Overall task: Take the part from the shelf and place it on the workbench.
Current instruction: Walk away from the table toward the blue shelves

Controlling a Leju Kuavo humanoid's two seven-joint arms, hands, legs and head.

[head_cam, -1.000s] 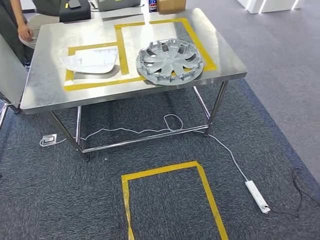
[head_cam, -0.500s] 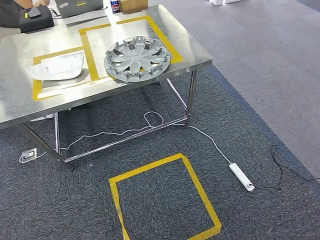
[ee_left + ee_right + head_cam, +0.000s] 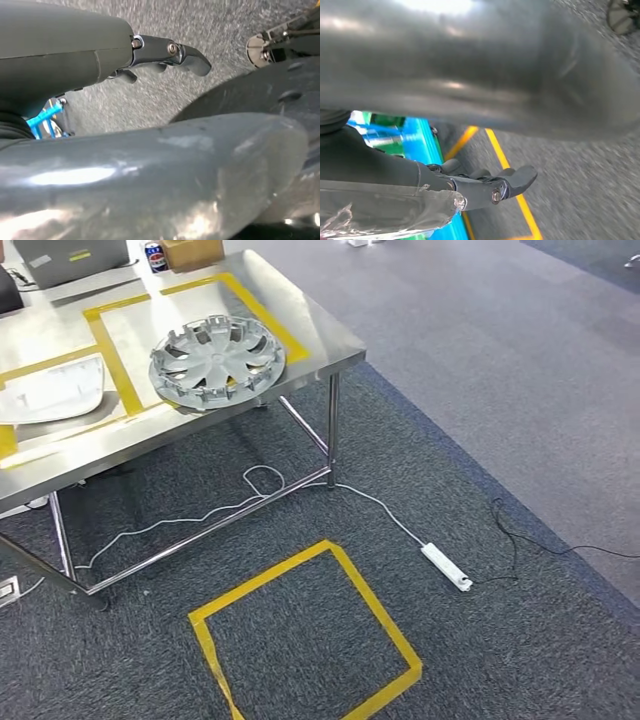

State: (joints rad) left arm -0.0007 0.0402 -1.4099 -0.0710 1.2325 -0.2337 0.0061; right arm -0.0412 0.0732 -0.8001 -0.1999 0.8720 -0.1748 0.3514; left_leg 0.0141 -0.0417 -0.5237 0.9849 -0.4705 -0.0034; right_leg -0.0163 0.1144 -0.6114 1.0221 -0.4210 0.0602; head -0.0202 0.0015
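Hubcap [image 3: 217, 362] already lies on the table [image 3: 317, 335], inside the yellow tape, beside a white panel [image 3: 53, 390]. Both hands, left hand [image 3: 151, 52] and right hand [image 3: 478, 187], hang with fingers apparently spread, holding nothing; another shelf fetch seems to remain.

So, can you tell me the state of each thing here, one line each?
Wheel cover: lying flat on the workbench, over the yellow tape.
White panel: lying flat on the workbench.
Power strip: on the carpet, cable attached.
Left hand: holds nothing, fingers apart.
Right hand: holds nothing, fingers apart.
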